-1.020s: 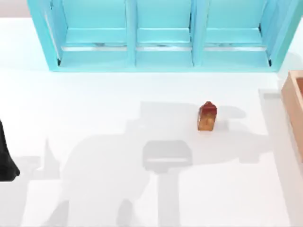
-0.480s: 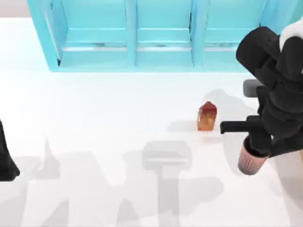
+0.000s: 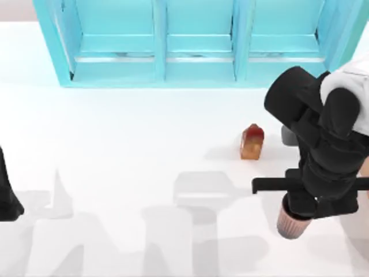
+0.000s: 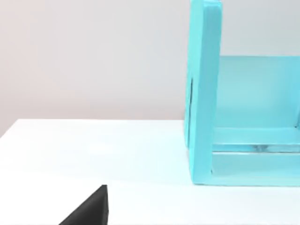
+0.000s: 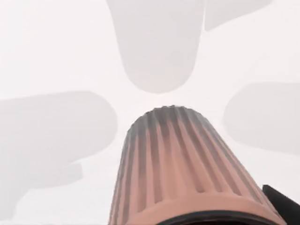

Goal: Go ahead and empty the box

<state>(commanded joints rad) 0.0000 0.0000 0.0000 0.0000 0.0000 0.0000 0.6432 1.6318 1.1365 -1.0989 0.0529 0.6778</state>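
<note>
My right gripper [image 3: 298,209] hangs over the right part of the table, shut on a ribbed pink-brown cup [image 3: 289,224] that points down at the white tabletop. In the right wrist view the ribbed cup [image 5: 180,164] is close up, above the bare table. The box is hidden behind my right arm at the right edge. My left arm [image 3: 7,193] is parked at the table's left edge.
A small red-and-orange carton [image 3: 252,142] stands on the table just left of my right arm. A large turquoise three-bay shelf unit [image 3: 196,43] spans the back; one end of the shelf unit [image 4: 206,93] appears in the left wrist view.
My right arm came in from the right with the ribbed cup, covering the box. It has since moved forward and slightly left. The carton and left arm have not moved.
</note>
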